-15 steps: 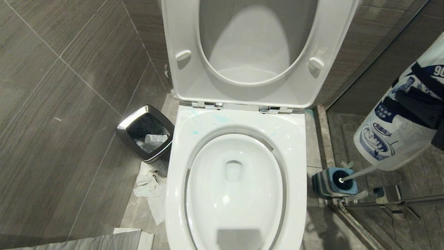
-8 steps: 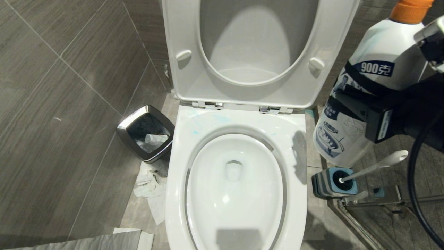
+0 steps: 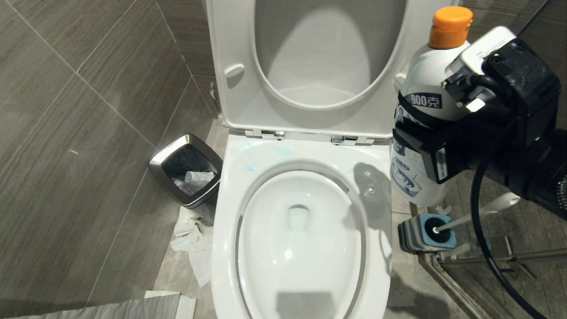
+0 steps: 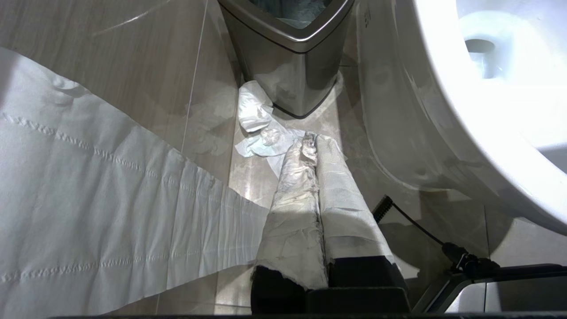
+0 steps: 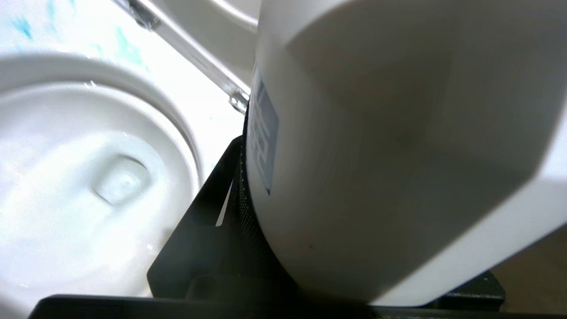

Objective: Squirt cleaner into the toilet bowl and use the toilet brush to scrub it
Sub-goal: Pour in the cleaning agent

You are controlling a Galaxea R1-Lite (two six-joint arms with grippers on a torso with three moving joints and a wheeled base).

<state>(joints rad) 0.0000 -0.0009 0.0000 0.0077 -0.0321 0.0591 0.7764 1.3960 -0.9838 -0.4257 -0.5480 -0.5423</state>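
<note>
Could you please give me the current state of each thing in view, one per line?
Toilet bowl: seat and lid raised, blue smears on rim.
Cleaner bottle: upright, orange cap on, held beside bowl.
Right pincer: shut on cleaner bottle.
Toilet brush: in its holder.
Bin: open, holds paper.

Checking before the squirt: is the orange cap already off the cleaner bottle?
No, the orange cap sits on top of the cleaner bottle held by the right gripper.

the toilet bowl [image 3: 376,248] is glossy white, its seat and lid raised. pale blue smears of the cleaner [image 3: 283,151] mark its back rim. the cleaner bottle [image 3: 421,133], white with an orange cap, is upright just right of the rim. the toilet brush [image 3: 483,212] leans in its holder on the floor.
</note>
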